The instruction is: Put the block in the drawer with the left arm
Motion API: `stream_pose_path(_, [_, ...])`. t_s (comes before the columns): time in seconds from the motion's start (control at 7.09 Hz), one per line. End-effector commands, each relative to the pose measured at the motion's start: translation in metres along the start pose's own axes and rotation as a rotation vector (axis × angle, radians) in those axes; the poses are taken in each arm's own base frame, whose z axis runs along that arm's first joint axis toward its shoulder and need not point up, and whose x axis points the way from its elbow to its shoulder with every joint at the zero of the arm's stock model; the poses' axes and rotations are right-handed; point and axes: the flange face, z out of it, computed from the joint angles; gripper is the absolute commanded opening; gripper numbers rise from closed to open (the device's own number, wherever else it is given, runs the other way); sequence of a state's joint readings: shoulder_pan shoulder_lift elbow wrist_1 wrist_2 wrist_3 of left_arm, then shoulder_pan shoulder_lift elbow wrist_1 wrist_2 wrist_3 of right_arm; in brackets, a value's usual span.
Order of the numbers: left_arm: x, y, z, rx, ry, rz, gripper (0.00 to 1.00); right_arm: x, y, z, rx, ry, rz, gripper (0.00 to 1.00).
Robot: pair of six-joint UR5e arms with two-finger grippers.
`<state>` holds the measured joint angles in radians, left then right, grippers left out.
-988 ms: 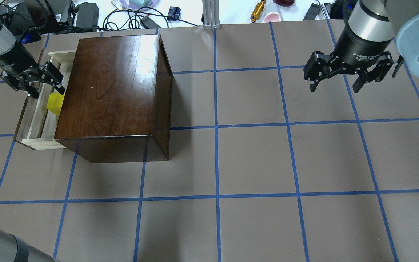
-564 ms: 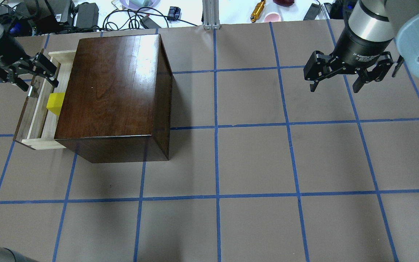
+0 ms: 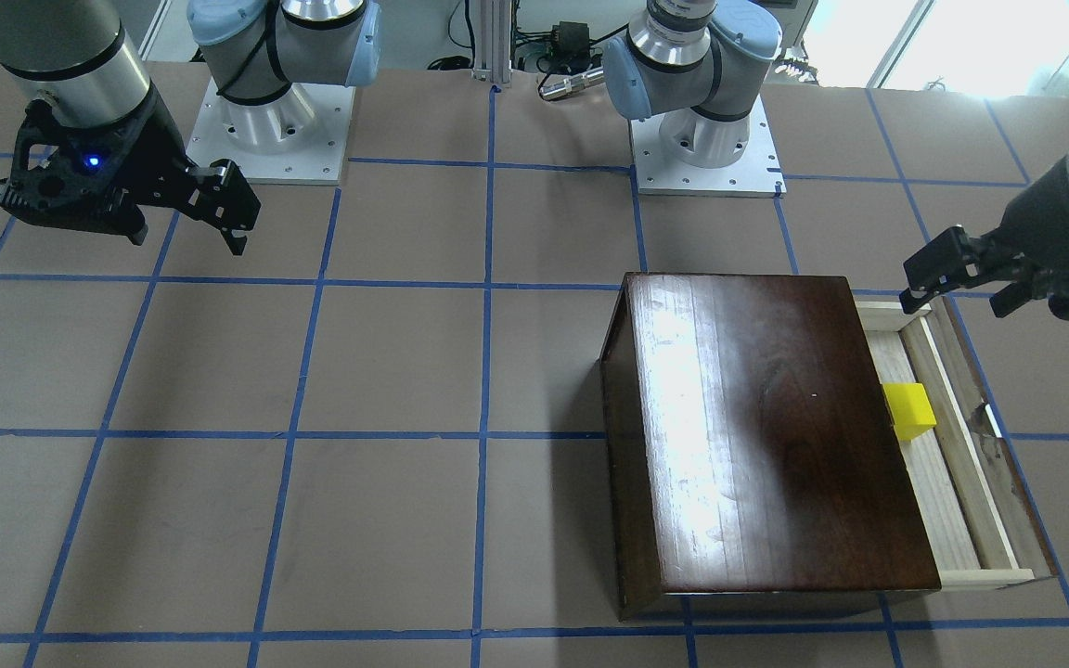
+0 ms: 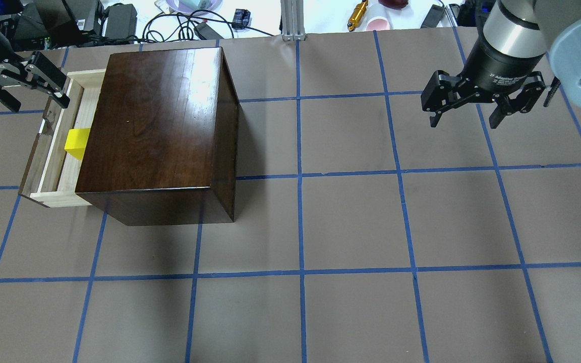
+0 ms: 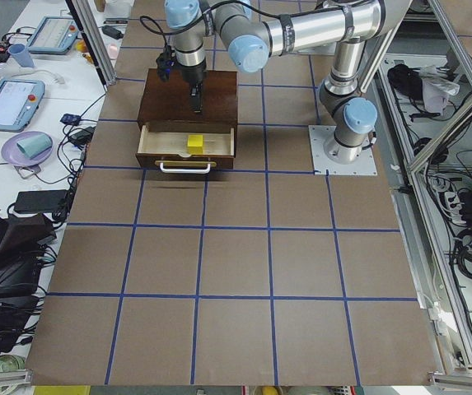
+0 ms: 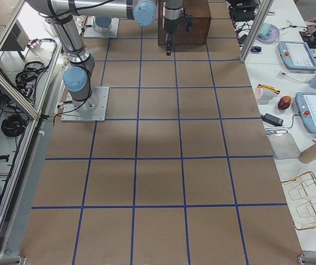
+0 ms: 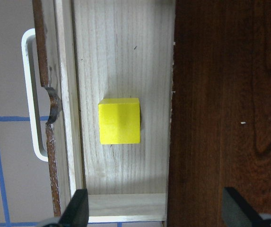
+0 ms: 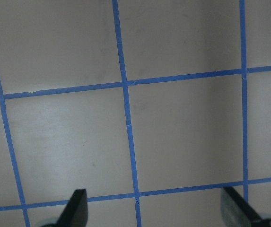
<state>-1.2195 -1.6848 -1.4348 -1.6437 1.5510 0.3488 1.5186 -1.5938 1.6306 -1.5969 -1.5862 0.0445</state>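
Finding: the block [image 4: 76, 143] lies flat on the floor of the open drawer [image 4: 33, 161], beside the edge of the box [image 4: 159, 121] and fully clear of its top. Nothing grips it. The drawer holds only this block.

The left gripper [image 4: 38, 106] hangs above the drawer's far end, fingers spread and empty, apart from the block. The right gripper [image 4: 464, 123] hovers over bare table, well apart from the box, likewise spread and empty.

Assessment: the placing appears done, and the step in hand is the left arm's retreat. The next move calls only for clearing the drawer's rim and the box without contact.
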Motion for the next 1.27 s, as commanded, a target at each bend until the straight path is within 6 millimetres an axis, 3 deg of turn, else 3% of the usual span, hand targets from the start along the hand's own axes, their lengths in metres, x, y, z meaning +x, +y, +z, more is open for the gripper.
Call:
stream_pose_path(0.0, [0.017,0.036,-0.019,-0.001,-0.003,-0.002,1.00,0.000,0.000,0.000,0.000,0.000,0.000,1.00])
stream_pose_path(0.28, [0.027,0.063,-0.031,-0.003,-0.001,-0.001,1.00,0.000,0.000,0.000,0.000,0.000,0.000,1.00])
stream_pose_path(0.56, [0.040,0.069,-0.035,0.007,-0.004,0.010,1.00,0.000,0.000,0.000,0.000,0.000,0.000,1.00])
stream_pose_path(1.13, [0.159,0.059,-0.021,0.027,-0.079,-0.085,1.00,0.000,0.000,0.000,0.000,0.000,0.000,1.00])
